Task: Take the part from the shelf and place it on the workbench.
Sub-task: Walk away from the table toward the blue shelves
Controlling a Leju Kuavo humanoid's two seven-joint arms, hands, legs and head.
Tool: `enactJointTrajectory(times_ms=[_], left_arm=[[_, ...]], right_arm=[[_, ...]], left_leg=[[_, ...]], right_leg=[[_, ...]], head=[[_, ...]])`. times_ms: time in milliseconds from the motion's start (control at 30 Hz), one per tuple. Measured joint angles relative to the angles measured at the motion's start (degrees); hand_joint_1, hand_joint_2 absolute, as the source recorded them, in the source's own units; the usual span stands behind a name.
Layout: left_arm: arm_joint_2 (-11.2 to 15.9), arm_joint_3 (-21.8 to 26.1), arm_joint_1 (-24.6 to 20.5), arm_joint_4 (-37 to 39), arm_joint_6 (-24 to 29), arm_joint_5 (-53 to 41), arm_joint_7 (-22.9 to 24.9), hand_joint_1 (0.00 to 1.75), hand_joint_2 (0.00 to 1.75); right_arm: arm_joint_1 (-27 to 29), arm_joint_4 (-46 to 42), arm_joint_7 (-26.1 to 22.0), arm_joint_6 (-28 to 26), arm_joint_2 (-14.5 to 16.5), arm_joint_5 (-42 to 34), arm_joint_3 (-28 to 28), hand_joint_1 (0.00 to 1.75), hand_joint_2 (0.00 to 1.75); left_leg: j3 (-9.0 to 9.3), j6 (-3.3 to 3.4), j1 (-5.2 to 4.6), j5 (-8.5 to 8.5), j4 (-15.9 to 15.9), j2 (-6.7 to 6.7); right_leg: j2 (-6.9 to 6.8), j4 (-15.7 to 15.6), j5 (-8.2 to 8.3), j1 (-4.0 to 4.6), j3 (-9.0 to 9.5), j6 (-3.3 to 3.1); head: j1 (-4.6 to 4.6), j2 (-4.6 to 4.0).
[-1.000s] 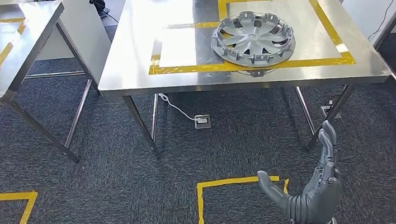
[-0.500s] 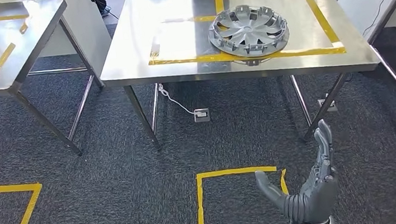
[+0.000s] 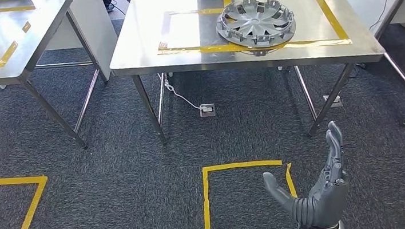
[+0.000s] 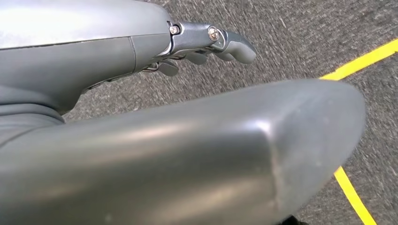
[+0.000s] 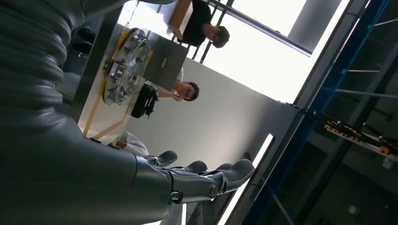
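On the steel workbench (image 3: pixel 141 52) lies a round spoked part (image 3: pixel 256 23); right hand (image 3: pixel 319 190) fingers spread, empty.

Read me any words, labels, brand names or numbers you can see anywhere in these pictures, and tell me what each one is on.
None: no readable text anywhere.
The wheel cover on the workbench bears no legible logo or lettering.
The yellow floor tape is plain.
The right hand and the left hand show no markings.

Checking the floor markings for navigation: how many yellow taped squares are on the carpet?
2. One taped square lies on the carpet by the right hand; another sits at the far left, partly cut off. Others may lie outside the frame.
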Motion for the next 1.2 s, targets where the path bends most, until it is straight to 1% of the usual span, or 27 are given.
enactJointTrajectory(times_ms=[33, 67, 100, 133, 167, 233, 267, 300, 333, 367, 400, 433, 467, 500, 567, 600, 700, 733, 800, 833, 867, 900, 933, 967, 1000, 1033, 1200], left_arm=[[-0.05, 0.01, 0.01, 0.01, 0.01, 0.03, -0.01, 0.00, 0.00], [-0.07, 0.01, 0.03, 0.02, 0.01, 0.07, -0.01, 0.00, 0.00], [-0.08, 0.02, 0.07, 0.03, 0.01, 0.07, -0.01, 0.00, 0.00], [-0.08, 0.02, 0.12, 0.04, 0.01, 0.08, -0.01, 0.00, 0.00], [-0.05, 0.02, 0.16, 0.05, 0.01, 0.08, 0.01, 0.00, 0.00], [-0.05, 0.02, 0.18, 0.07, 0.01, 0.08, 0.03, 0.00, 0.00], [-0.05, 0.02, 0.19, 0.08, 0.01, 0.08, 0.03, 0.00, 0.00], [-0.05, 0.02, 0.20, 0.09, 0.01, 0.08, 0.04, 0.00, 0.00], [-0.05, 0.02, 0.21, 0.10, 0.01, 0.08, 0.05, 0.00, 0.00], [-0.05, 0.02, 0.20, 0.11, 0.01, 0.08, 0.06, 0.00, 0.00], [-0.05, 0.02, 0.17, 0.09, 0.01, 0.07, 0.07, 0.00, 0.00], [-0.06, 0.02, 0.12, 0.07, 0.01, 0.04, 0.06, 0.00, 0.00], [-0.09, 0.02, 0.09, 0.05, 0.01, -0.02, 0.02, 0.00, 0.00], [-0.12, 0.02, 0.07, 0.03, -0.02, -0.07, -0.03, 0.00, 0.00], [-0.17, 0.02, 0.11, 0.03, -0.13, -0.17, -0.18, 0.00, 0.00], [-0.19, 0.02, 0.12, 0.03, -0.20, -0.21, -0.25, 0.00, 0.00], [-0.29, 0.02, 0.15, 0.02, -0.36, -0.28, -0.38, 0.00, 0.00], [-0.34, 0.02, 0.15, 0.02, -0.39, -0.30, -0.39, 0.00, 0.00], [-0.40, 0.02, 0.15, 0.02, -0.43, -0.31, -0.40, 0.00, 0.00], [-0.40, 0.02, 0.15, 0.01, -0.43, -0.32, -0.40, 0.00, 0.00], [-0.40, 0.02, 0.14, 0.01, -0.43, -0.34, -0.41, 0.00, 0.00], [-0.39, 0.02, 0.14, 0.01, -0.43, -0.38, -0.42, 0.00, 0.00], [-0.39, 0.02, 0.13, 0.01, -0.43, -0.42, -0.43, 0.00, 0.00], [-0.38, 0.02, 0.13, 0.01, -0.43, -0.46, -0.44, 0.00, 0.00], [-0.38, 0.02, 0.13, 0.01, -0.43, -0.48, -0.45, 0.00, 0.00], [-0.38, 0.02, 0.13, 0.01, -0.43, -0.48, -0.47, 0.00, 0.00], [-0.38, 0.02, 0.11, 0.01, -0.43, -1.02, -0.58, 0.00, 0.00]], right_arm=[[-0.10, 0.03, 0.00, 0.00, 0.01, -0.02, 0.02, 0.00, 1.31], [-0.17, 0.07, 0.00, 0.00, 0.01, -0.03, 0.03, 0.00, 0.87], [-0.28, 0.12, 0.00, 0.01, 0.01, -0.04, 0.05, 0.00, 0.44], [-0.36, 0.17, 0.01, 0.02, 0.02, -0.06, 0.08, 0.00, 0.00], [-0.42, 0.21, 0.01, 0.02, 0.03, -0.08, 0.11, 0.00, 0.00], [-0.44, 0.28, 0.02, 0.06, 0.06, -0.10, 0.15, 0.00, 0.00], [-0.41, 0.33, 0.02, 0.08, 0.06, -0.09, 0.16, 0.00, 0.00], [-0.37, 0.39, 0.02, 0.10, 0.05, -0.08, 0.15, 0.00, 0.00], [-0.34, 0.44, 0.02, 0.11, 0.05, -0.07, 0.15, 0.00, 0.00], [-0.32, 0.47, 0.02, 0.11, 0.05, -0.06, 0.15, 0.00, 0.00], [-0.31, 0.48, 0.02, 0.11, 0.05, -0.05, 0.15, 0.00, 0.00], [-0.28, 0.48, 0.02, 0.11, 0.06, -0.05, 0.15, 0.00, 0.00], [-0.26, 0.47, 0.02, 0.11, 0.05, -0.04, 0.15, 0.00, 0.00], [-0.23, 0.46, -0.01, 0.11, 0.05, -0.02, 0.15, 0.00, 0.00], [-0.16, 0.46, -0.02, 0.11, 0.04, 0.01, 0.15, 0.00, 0.00], [-0.11, 0.46, -0.02, 0.11, 0.04, 0.01, 0.15, 0.00, 0.00], [0.08, 0.46, 0.01, 0.11, 0.03, -0.02, 0.15, 0.00, 0.00], [0.14, 0.46, 0.02, 0.11, 0.03, -0.03, 0.15, 0.00, 0.00], [0.30, 0.46, 0.02, 0.11, 0.03, -0.03, 0.15, 0.00, 0.00], [0.38, 0.46, 0.02, 0.11, 0.03, -0.03, 0.15, 0.00, 0.00], [0.45, 0.46, 0.02, 0.11, 0.03, -0.03, 0.15, 0.00, 0.00], [0.49, 0.46, 0.02, 0.11, 0.03, -0.01, 0.15, 0.00, 0.00], [0.52, 0.46, 0.02, 0.10, 0.03, 0.01, 0.15, 0.00, 0.00], [0.56, 0.46, 0.02, 0.10, 0.03, 0.02, 0.15, 0.00, 0.00], [0.59, 0.46, 0.02, 0.09, 0.03, 0.04, 0.15, 0.00, 0.00], [0.62, 0.46, 0.02, 0.09, 0.03, 0.03, 0.15, 0.00, 0.00], [0.68, 0.53, 0.02, 0.09, 0.03, -2.24, 0.15, 0.00, 0.00]], left_leg=[[-0.01, -0.41, 0.05, 0.49, -0.19, -0.01], [-0.07, -0.78, 0.12, 0.87, -0.34, -0.04], [-0.31, -1.12, 0.14, 0.61, -0.16, -0.12], [-0.77, -1.39, 0.13, -0.64, 0.79, -0.20], [-1.54, -1.63, 0.16, -2.94, 2.97, -0.28], [-3.38, -2.06, 0.23, -8.48, 10.04, -0.31], [-3.92, -2.25, 0.27, -9.97, 13.40, -0.30], [-3.77, -2.37, 0.29, -10.01, 15.32, -0.30], [-2.66, -2.44, 0.33, -8.84, 15.29, -0.29], [-0.53, -2.44, 0.38, -7.20, 13.15, -0.29], [2.42, -2.39, 0.44, -6.23, 9.36, -0.31], [5.44, -2.20, 0.39, -6.14, 5.01, -0.37], [7.59, -1.91, 0.32, -6.55, 1.59, -0.45], [8.78, -1.53, 0.21, -7.26, -0.53, -0.53], [8.68, -0.76, 0.00, -7.38, -1.23, -0.54], [8.52, -0.52, -0.03, -7.26, -1.28, -0.48], [8.04, 0.07, -0.01, -6.53, -1.41, -0.32], [7.91, 0.29, -0.04, -6.28, -1.39, -0.28], [7.72, 0.55, -0.16, -5.94, -1.33, -0.23], [7.66, 0.63, -0.26, -5.86, -1.25, -0.23], [7.57, 0.69, -0.37, -5.81, -1.17, -0.24], [7.45, 0.73, -0.45, -5.78, -1.06, -0.24], [7.30, 0.76, -0.50, -5.77, -0.94, -0.24], [7.14, 0.78, -0.51, -5.76, -0.84, -0.23], [6.99, 0.78, -0.52, -5.75, -0.77, -0.21], [6.87, 0.78, -0.51, -5.75, -0.73, -0.20], [6.46, 0.66, -0.50, -5.67, -0.69, -0.19]], right_leg=[[0.02, -0.47, 0.16, 0.18, 0.08, -0.32], [-0.03, -0.60, 0.68, 0.09, -0.26, -0.73], [-0.11, -0.82, 1.26, -0.05, -0.67, -1.15], [-0.20, -1.06, 1.93, -0.25, -1.17, -1.56], [-0.29, -1.25, 2.62, -0.45, -1.84, -1.85], [-0.41, -1.20, 3.80, -0.43, -3.34, -2.09], [-0.48, -1.12, 4.39, -0.43, -4.15, -2.06], [-0.55, -1.01, 4.94, -0.43, -4.94, -1.98], [-0.60, -0.84, 5.46, -0.44, -5.75, -1.85], [-0.62, -0.60, 5.93, -0.48, -6.47, -1.68], [-0.63, -0.27, 6.33, -0.51, -7.11, -1.43], [-0.61, 0.11, 6.66, -0.47, -7.66, -1.15], [-0.61, 0.40, 6.96, -0.42, -7.96, -0.84], [-0.61, 0.59, 7.22, -0.34, -8.15, -0.50], [-0.61, 0.44, 7.50, -0.35, -8.25, 0.01], [-0.61, 0.37, 7.06, -0.38, -8.34, -0.14], [-0.56, 0.27, 5.11, -0.31, -8.56, -1.03], [-0.53, 0.18, 5.02, -0.29, -8.59, -1.17], [-0.44, -0.11, 6.04, -0.29, -8.65, -1.90], [-0.38, -0.33, 7.49, -0.31, -8.69, -2.31], [-0.31, -0.56, 8.60, -0.38, -8.71, -2.25], [-0.27, -0.76, 9.69, -0.48, -8.73, -1.65], [-0.24, -0.90, 10.27, -0.59, -8.78, -0.72], [-0.22, -0.95, 10.19, -0.68, -8.84, 0.20], [-0.22, -0.96, 10.37, -0.73, -8.95, 0.75], [-0.21, -0.96, 10.37, -0.73, -9.07, 0.93], [-0.21, -0.91, 10.46, -0.67, -9.54, 0.98]], head=[[0.04, 0.00], [0.14, 0.00], [0.17, 0.00], [0.09, 0.00], [-0.05, 0.00], [-0.41, 0.00], [-0.52, 0.00], [-0.55, 0.00], [-0.57, 0.00], [-0.58, 0.00], [-0.62, 0.00], [-0.68, 0.00], [-0.69, 0.00], [-0.73, 0.00], [-0.68, 0.00], [-0.66, 0.00], [-0.50, 0.00], [-0.46, 0.00], [-0.38, 0.00], [-0.35, 0.00], [-0.34, 0.00], [-0.32, 0.00], [-0.32, 0.00], [-0.30, 0.00], [-0.30, 0.00], [-0.30, 0.00], [-0.30, 0.00]])
